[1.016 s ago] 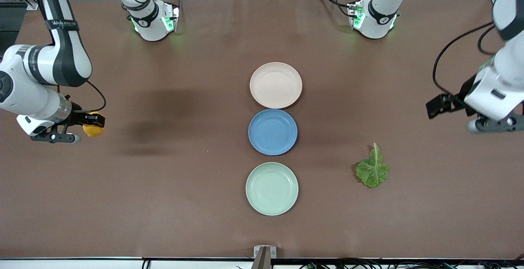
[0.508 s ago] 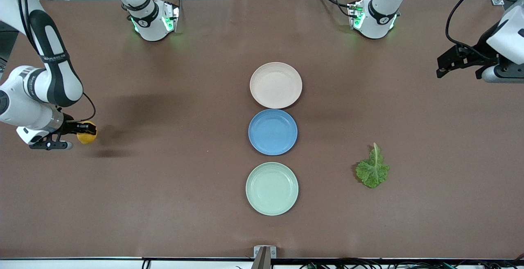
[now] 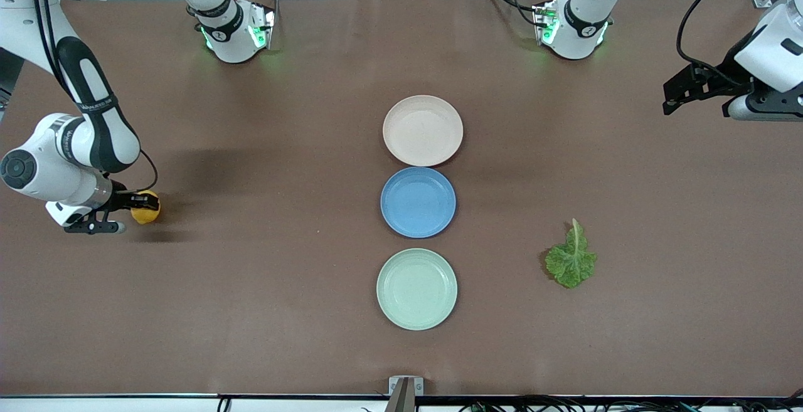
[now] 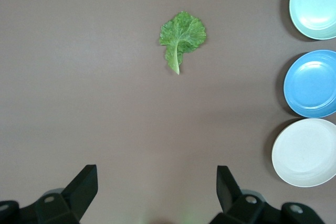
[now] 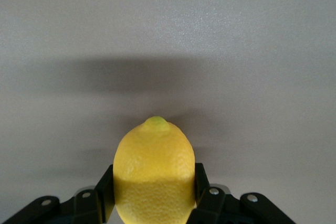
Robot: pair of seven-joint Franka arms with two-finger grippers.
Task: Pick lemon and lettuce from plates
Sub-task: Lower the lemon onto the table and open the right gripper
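My right gripper (image 3: 139,204) is shut on the lemon (image 3: 146,208), a yellow oval fruit. It holds it very low over the bare table at the right arm's end. In the right wrist view the lemon (image 5: 154,174) fills the gap of the right gripper (image 5: 153,192). The lettuce (image 3: 571,259) lies flat on the table toward the left arm's end, also in the left wrist view (image 4: 181,34). The beige-pink plate (image 3: 423,130) and the mint green plate (image 3: 416,288) are both empty. My left gripper (image 3: 676,94) is open and empty, up over the left arm's end (image 4: 156,190).
A blue plate (image 3: 418,202) sits empty between the two other plates, the three in a line across the table's middle. The arm bases (image 3: 233,32) stand along the table's farthest edge from the front camera.
My right gripper has come down with the lemon to just above the table. My left arm has swung away from the lettuce toward the bases' side of the table.
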